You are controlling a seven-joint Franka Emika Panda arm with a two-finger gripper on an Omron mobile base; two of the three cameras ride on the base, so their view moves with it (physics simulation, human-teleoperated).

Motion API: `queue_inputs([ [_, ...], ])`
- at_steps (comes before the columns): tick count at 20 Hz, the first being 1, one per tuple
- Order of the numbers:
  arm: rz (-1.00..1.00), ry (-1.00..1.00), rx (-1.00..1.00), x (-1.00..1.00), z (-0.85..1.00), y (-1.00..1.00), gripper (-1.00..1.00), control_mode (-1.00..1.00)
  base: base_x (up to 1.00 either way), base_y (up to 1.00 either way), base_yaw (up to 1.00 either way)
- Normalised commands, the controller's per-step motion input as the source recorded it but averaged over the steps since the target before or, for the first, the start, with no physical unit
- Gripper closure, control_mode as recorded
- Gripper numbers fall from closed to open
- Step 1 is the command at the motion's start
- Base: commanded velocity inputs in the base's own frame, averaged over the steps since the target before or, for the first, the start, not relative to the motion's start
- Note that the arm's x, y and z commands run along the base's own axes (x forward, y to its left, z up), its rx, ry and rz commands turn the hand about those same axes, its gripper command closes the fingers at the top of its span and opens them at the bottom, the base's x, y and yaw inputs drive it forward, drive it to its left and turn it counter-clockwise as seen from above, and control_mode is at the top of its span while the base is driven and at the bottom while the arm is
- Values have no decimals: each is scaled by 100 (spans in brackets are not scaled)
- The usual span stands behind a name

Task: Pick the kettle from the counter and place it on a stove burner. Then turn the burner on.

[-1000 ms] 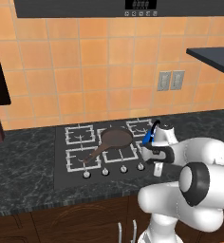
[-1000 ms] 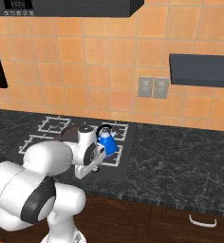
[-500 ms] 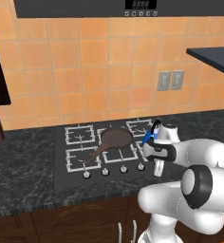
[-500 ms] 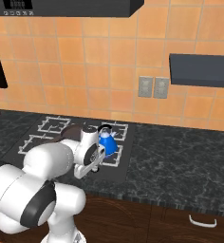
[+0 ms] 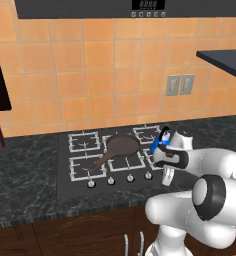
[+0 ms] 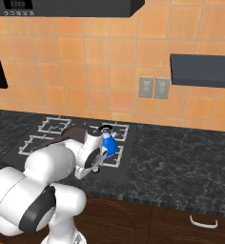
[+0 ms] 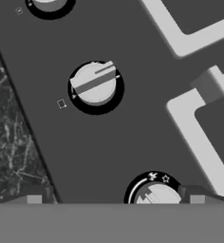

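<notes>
The blue kettle [image 6: 109, 144] sits on the stove burner [image 6: 115, 155] at the front right of the black cooktop [image 5: 65, 182], beside the brown frying pan [image 5: 121, 146]. The robot's hand [image 7: 115, 201], fingers spread wide and holding nothing, hangs over a silver knob [image 7: 156, 195] near the counter [image 6: 181, 162] edge.

The cooktop [image 5: 65, 180] carried five silver knobs [image 5: 110, 181] and several grey burner grates [image 5: 83, 141]. One blue kettle [image 6: 109, 144] and one brown frying pan [image 5: 121, 146] sat there.
</notes>
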Motion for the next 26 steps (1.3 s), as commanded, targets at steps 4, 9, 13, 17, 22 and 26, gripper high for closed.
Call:
queue_inputs([
  [4,0,-2,0,0,2,0,-100,-100,0,0,0],
  [9,-5,-33,0,-19,69,0,-100,-100,0,0,0],
  [13,-13,-50,1,-44,94,0,-100,-100,0,0,0],
  [17,-11,-46,7,-36,97,-18,-100,-100,0,0,0],
  [22,-4,-48,18,-53,89,-49,-100,-100,0,0,0],
  [26,0,-48,32,-66,42,-92,-100,-100,0,0,0],
])
